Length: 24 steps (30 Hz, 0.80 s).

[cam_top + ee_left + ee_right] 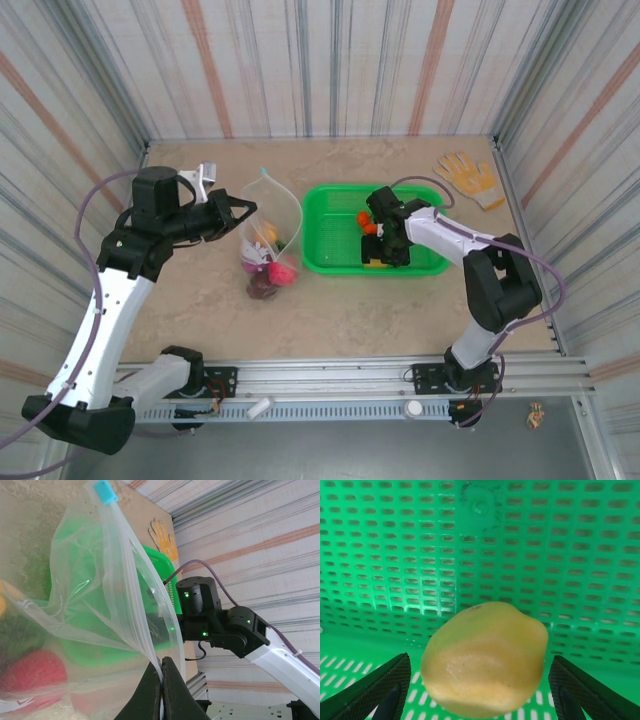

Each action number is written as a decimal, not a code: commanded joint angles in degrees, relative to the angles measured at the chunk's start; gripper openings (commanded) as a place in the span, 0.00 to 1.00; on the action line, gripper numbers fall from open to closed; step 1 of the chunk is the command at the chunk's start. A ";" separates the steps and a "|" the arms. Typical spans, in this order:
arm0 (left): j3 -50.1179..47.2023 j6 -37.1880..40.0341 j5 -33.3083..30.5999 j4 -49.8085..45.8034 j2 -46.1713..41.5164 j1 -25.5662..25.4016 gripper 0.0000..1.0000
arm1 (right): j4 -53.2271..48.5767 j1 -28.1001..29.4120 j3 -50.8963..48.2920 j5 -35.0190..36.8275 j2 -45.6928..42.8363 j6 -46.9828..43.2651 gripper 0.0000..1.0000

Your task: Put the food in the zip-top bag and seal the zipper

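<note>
Left wrist view: your left gripper (161,666) pinches the zip-top bag (100,600) by its rim, keeping the mouth open for loading. Your right gripper (480,680) straddles a yellow fruit (485,655) in the basket (530,550), jaws wide, holding nothing.

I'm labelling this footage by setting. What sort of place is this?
Probably a robot lab test cell, not a kitchen: two arms bolted to a metal rail at the table edge, striped walls boxing it in, toy food in a green basket and zip-top bag.
</note>
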 commanded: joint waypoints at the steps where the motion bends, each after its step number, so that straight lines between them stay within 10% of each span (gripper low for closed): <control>1: -0.27 0.33 1.23 1.36 -1.33 0.07 0.00 | 1.33 -0.43 -0.82 -1.46 1.60 -0.25 0.67; 6: -1.09 0.33 1.14 1.36 -1.53 0.07 0.00 | 1.08 -0.53 -0.83 -0.71 -0.01 -0.28 0.53; 24: -3.49 0.15 1.32 0.57 -2.98 0.09 0.00 | -7.30 3.54 20.69 -2.67 -15.25 -1.76 0.52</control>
